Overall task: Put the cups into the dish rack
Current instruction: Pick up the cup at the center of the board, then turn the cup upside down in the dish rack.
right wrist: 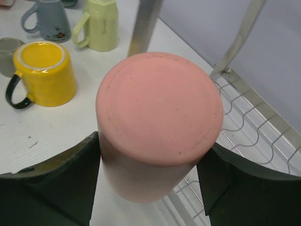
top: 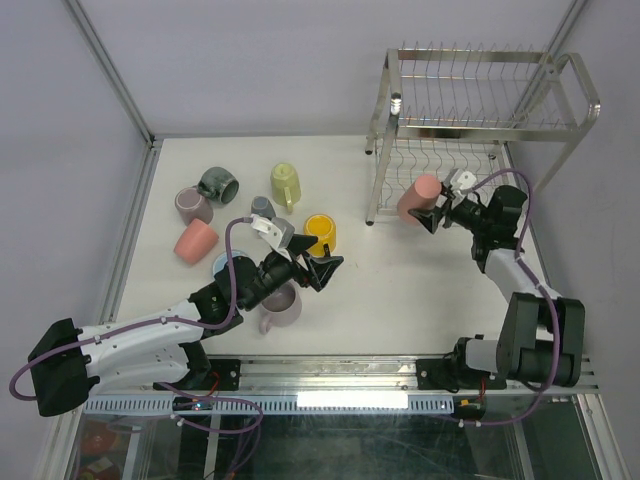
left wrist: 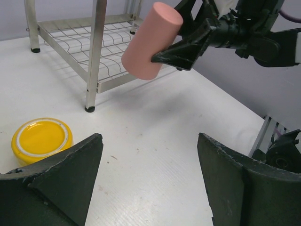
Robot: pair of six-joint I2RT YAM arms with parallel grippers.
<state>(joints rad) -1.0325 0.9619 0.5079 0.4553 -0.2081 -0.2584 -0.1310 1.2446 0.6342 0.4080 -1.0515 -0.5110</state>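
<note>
Right now, from the top view, your right gripper [top: 433, 211] has the pink cup [top: 417, 196] clamped across its wall, tilted and off the table [top: 400, 300], just beside the front corner post of the rack [top: 480, 125]. That arm reaches forward with its wrist turned in toward the rack. The left arm is held high over the table, and the left gripper [top: 322, 272] hangs wide and empty near the yellow mug [top: 320, 234], among the other cups. From the left wrist, the fingers [left wrist: 61, 183] stand far apart with bare table between them. Beyond them the pink cup leans at the front edge of the lower shelf [left wrist: 80, 40], not yet resting on it. From the right wrist, the cup's flat closed end fills the view, a finger pressed on either side. The wavy shelf wire [right wrist: 254, 132] lies just beyond, and the green mug [right wrist: 101, 23] stands well off. Treat the cup as rigid, fairly light and breakable. It has no handle and its matte wall is straight, so it could slide. Grip mid-wall, as you do, and set it down gently.
</note>
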